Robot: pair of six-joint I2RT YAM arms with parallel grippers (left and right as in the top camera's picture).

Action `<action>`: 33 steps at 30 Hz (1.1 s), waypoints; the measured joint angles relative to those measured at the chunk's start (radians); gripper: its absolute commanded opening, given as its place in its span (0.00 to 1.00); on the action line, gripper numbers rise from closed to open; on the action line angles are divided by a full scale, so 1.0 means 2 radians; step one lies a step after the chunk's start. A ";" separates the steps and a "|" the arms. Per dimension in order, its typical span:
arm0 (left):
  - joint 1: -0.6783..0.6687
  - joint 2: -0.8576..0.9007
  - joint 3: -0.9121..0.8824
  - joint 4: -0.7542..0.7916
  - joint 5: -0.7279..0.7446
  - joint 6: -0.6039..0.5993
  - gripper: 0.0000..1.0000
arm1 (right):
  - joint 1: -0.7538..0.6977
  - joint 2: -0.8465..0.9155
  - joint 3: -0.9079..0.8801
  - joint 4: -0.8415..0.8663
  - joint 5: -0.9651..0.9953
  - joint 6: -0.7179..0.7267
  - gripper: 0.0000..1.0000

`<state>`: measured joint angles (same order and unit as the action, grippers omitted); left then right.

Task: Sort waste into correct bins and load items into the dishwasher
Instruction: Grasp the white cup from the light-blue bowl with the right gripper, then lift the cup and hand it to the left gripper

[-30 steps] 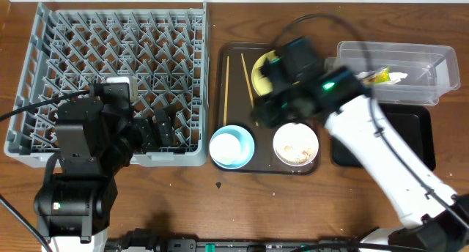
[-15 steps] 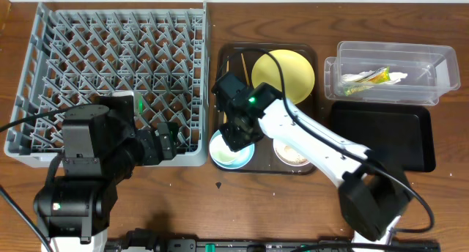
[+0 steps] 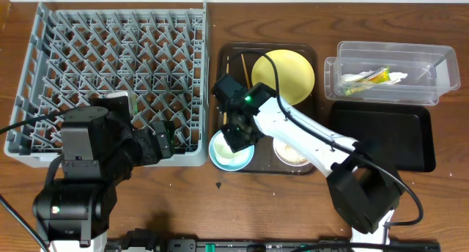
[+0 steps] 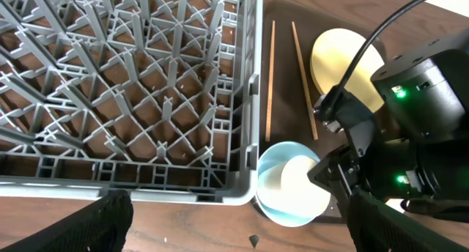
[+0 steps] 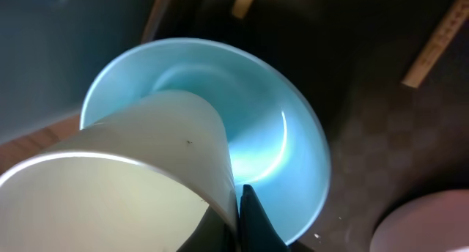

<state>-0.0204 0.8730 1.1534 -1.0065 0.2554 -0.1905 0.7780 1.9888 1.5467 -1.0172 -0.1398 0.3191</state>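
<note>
Overhead, right end effector [image 3: 239,137]: swung over from the clear tub [image 3: 388,58] side to the light blue bowl [image 3: 219,151] at the serving tray's [image 3: 229,58] near-left corner; now low over the small white cup [image 3: 234,157] nested inside.
Overhead, left end effector [image 3: 165,139]: lowered slightly, spread wide at the dish rack's [image 3: 110,54] near edge, holding nothing.
Left wrist, cup: standing in bowl, dark fingers against its right side; chopsticks [image 4: 271,76] and yellow plate [image 4: 344,58] lying behind, untouched.
Right wrist, grip: jaws just pressed together, pinching cup wall at rim.
Task meaning: wrapper [image 3: 366,76] already in tub; dish loading apparently starting, cup lift toward rack the likely next move.
</note>
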 measured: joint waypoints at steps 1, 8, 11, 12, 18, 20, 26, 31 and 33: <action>0.000 0.000 0.000 0.000 0.000 -0.001 0.94 | -0.005 0.000 0.000 -0.005 -0.001 0.000 0.01; 0.000 0.000 0.000 0.003 0.005 -0.016 0.94 | -0.083 -0.059 -0.006 -0.003 -0.070 -0.036 0.01; 0.000 0.001 0.000 0.026 0.042 -0.021 0.94 | -0.134 -0.120 -0.006 0.022 -0.131 -0.071 0.01; 0.000 0.001 0.000 0.038 0.065 -0.023 0.94 | -0.154 -0.145 -0.006 0.034 -0.164 -0.086 0.01; 0.000 0.018 0.001 0.129 0.233 -0.038 0.94 | -0.217 -0.233 -0.004 0.088 -0.338 -0.149 0.01; 0.000 0.027 0.001 0.160 0.298 -0.048 0.93 | -0.220 -0.245 -0.004 0.097 -0.387 -0.164 0.01; 0.000 0.064 0.001 0.204 0.495 -0.068 0.93 | -0.202 -0.250 -0.004 0.133 -0.494 -0.191 0.01; 0.000 0.077 0.001 0.205 0.572 -0.075 0.80 | -0.172 -0.250 -0.005 0.173 -0.522 -0.197 0.01; 0.000 0.077 0.001 0.205 0.590 -0.075 0.77 | -0.163 -0.250 -0.005 0.185 -0.524 -0.198 0.01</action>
<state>-0.0204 1.0267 1.1549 -0.5961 1.4361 -0.3408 0.4515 1.4895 1.5375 -0.6476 -1.1881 -0.0772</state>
